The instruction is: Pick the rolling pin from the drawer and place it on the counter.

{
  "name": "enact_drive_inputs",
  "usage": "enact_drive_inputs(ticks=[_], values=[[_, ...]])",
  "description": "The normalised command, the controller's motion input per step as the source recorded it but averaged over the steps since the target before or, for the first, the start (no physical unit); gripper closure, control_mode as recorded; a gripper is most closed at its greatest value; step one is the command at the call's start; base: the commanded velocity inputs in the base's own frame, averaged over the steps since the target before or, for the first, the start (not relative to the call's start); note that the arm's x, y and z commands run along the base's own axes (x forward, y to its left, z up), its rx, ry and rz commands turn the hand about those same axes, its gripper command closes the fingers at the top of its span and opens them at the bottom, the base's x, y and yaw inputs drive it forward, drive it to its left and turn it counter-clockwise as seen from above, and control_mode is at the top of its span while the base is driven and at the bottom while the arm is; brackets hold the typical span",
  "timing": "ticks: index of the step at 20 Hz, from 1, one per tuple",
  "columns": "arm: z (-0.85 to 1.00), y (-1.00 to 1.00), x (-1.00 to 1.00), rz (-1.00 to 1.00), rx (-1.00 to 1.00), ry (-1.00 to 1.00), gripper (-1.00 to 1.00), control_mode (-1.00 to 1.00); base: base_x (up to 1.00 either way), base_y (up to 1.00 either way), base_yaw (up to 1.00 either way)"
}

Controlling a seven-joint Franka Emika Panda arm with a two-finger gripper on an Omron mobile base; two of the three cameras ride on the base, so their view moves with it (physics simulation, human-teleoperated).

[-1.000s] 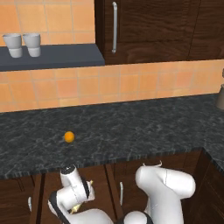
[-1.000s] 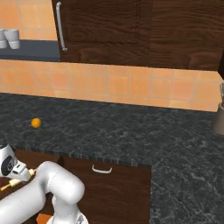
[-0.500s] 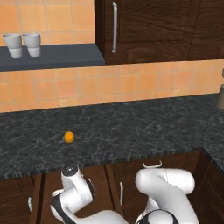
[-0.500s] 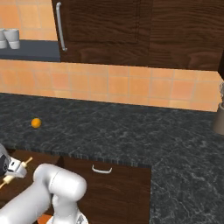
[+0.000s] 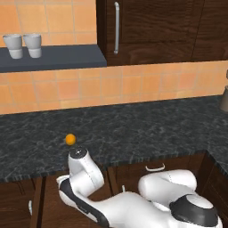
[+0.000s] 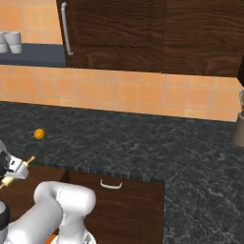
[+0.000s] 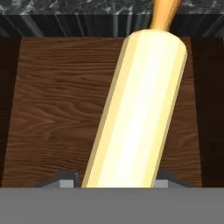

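Note:
In the hand view the rolling pin (image 7: 140, 100), pale cream with an orange-tan handle at its far end, runs up between my two fingertips (image 7: 65, 181). My gripper (image 7: 116, 183) is shut on it, held above the drawer's wood-grain bottom (image 7: 57, 109). The counter's thick edge (image 7: 65, 6) lies just beyond. From the right base view the gripper (image 6: 13, 169) sits at the far left by the counter (image 6: 143, 143) edge, and a thin handle of the rolling pin (image 6: 29, 161) sticks out. In the left base view my wrist hides the gripper over the open drawer (image 5: 51, 200).
A small orange ball (image 5: 70, 139) (image 6: 39, 134) lies on the counter (image 5: 133, 129) just behind the arm's wrist. A closed drawer front with a white handle (image 6: 113, 184) is to the right. Two cups (image 5: 23, 44) stand on the wall shelf; a dark jar (image 6: 238, 128) stands far right.
The gripper has risen with the rolling pin, from low in the drawer up to about the level of the counter edge. The orange ball has stayed put.

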Motion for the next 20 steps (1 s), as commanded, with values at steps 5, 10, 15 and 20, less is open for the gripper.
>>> enact_drive_inputs(ticks=[5,10,15,20], values=[[0.76,-0.71,0.75,-0.04,0.0,0.03,1.0,-1.0,0.0,0.0,0.0],[0.15,-0.88,1.0,-0.04,0.02,0.17,1.0,-1.0,0.0,0.0,0.0],[-0.06,-0.44,1.0,-0.01,0.0,0.07,1.0,-1.0,0.0,0.0,0.0],[-0.21,-0.07,0.98,0.0,0.0,0.0,1.0,-1.0,0.0,0.0,0.0]])
